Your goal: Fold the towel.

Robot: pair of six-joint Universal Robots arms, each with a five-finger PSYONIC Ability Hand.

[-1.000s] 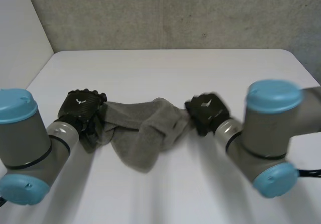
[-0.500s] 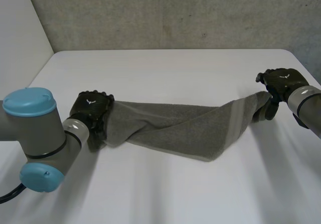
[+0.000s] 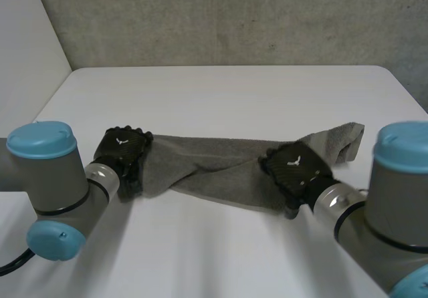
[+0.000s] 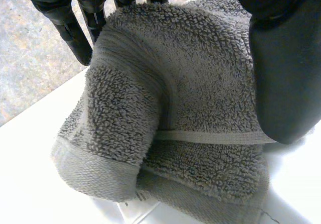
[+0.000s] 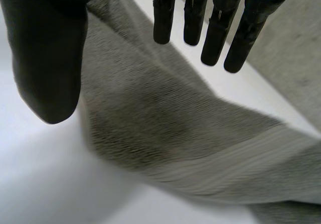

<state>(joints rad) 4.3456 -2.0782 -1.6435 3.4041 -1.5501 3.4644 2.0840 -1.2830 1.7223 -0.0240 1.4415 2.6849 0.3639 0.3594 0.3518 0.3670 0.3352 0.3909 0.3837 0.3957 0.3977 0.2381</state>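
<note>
Grey towel stretched out across the white worktop, both hands open at it.

The towel (image 3: 221, 168) lies twisted along the worktop (image 3: 221, 97). The left hand (image 3: 124, 152) is open at its bunched left end, fingers (image 4: 75, 33) and thumb (image 4: 286, 73) apart. The right hand (image 3: 294, 171) hovers over the towel towards its right end, fingers (image 5: 214, 38) straight and spread from the thumb, holding nothing.

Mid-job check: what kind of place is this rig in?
Probably a lab test bench: a plain white table, a rough grey wall behind it, and one grey towel on it to work on.
</note>
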